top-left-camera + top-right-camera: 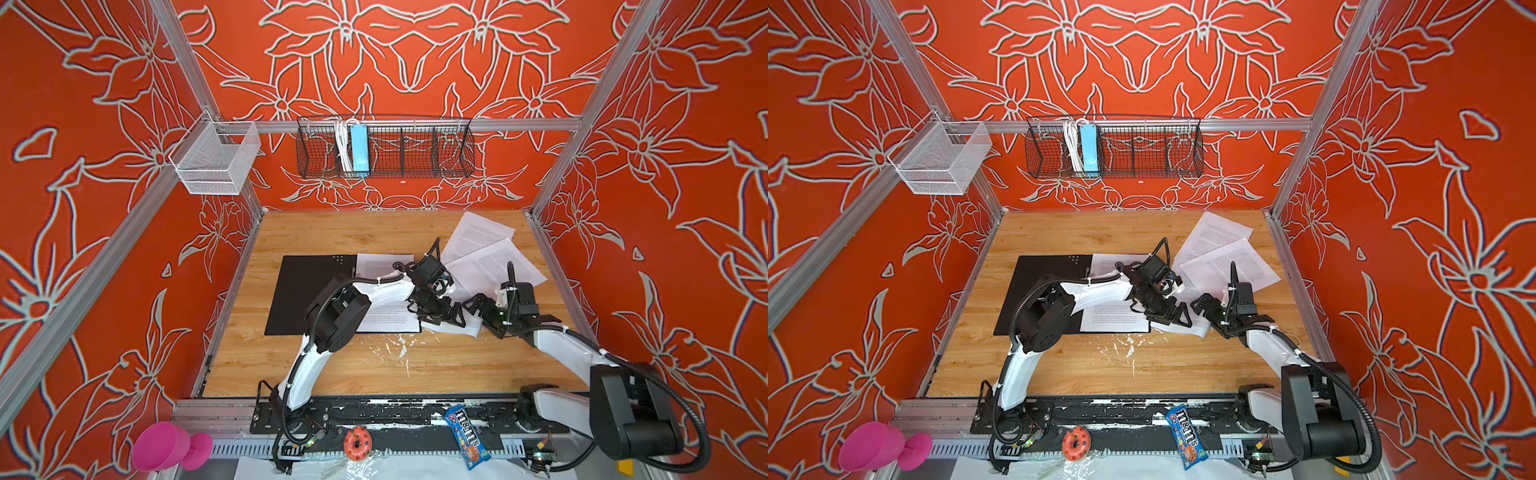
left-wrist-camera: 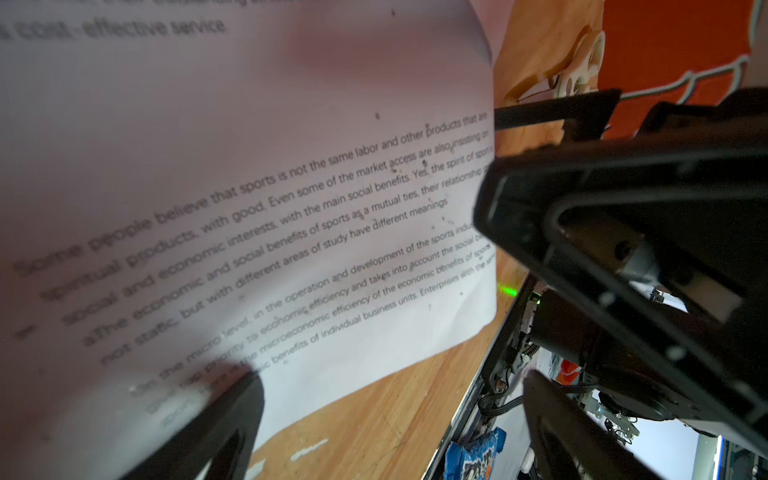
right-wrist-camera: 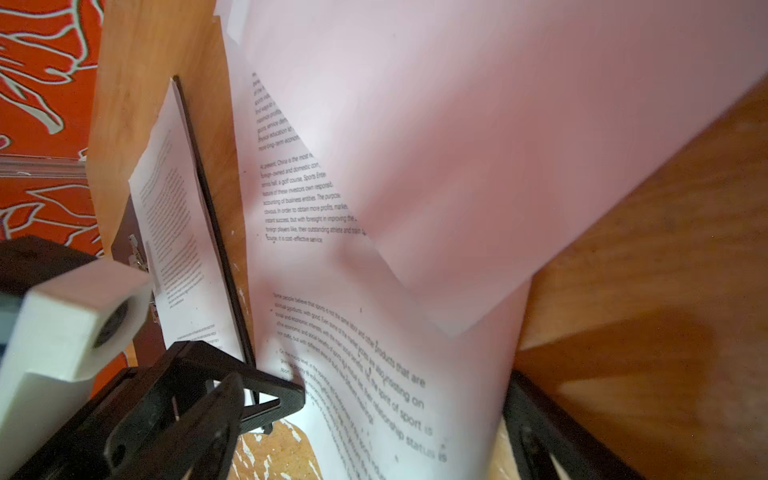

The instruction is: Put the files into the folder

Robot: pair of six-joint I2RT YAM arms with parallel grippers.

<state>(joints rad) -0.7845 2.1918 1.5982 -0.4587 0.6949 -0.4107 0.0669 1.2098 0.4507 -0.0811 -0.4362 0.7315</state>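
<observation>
- The folder (image 1: pixel 307 291) lies open on the table (image 1: pixel 332 365), black inside up. One sheet (image 1: pixel 386 318) already rests on its right half.
- Just beside the folder's right edge lies a loose sheet (image 1: pixel 467 327), which I judge to be the next one to move. Its far end is tucked under two more sheets (image 1: pixel 498 266) fanned towards the back right corner.
- The left gripper (image 1: pixel 442 318) sits low over that loose sheet's near end with its jaws spread wide. In the left wrist view one finger (image 2: pixel 216 424) lies over the printed text, and whether it presses the paper I cannot tell.
- The right gripper (image 1: pixel 482 316) faces it from the sheet's outer side, jaws equally spread and pinching nothing.
- To do it well, one finger probably has to get under the outer edge before closing – a flat sheet gives nothing to pinch from above.
- Draw the sheet slowly towards the folder, since the overlapping pages will likely drag along unless it slides out from under them.
- Land it square on the sheet already inside, without nudging the folder – it looks light enough to skate on the wood.
</observation>
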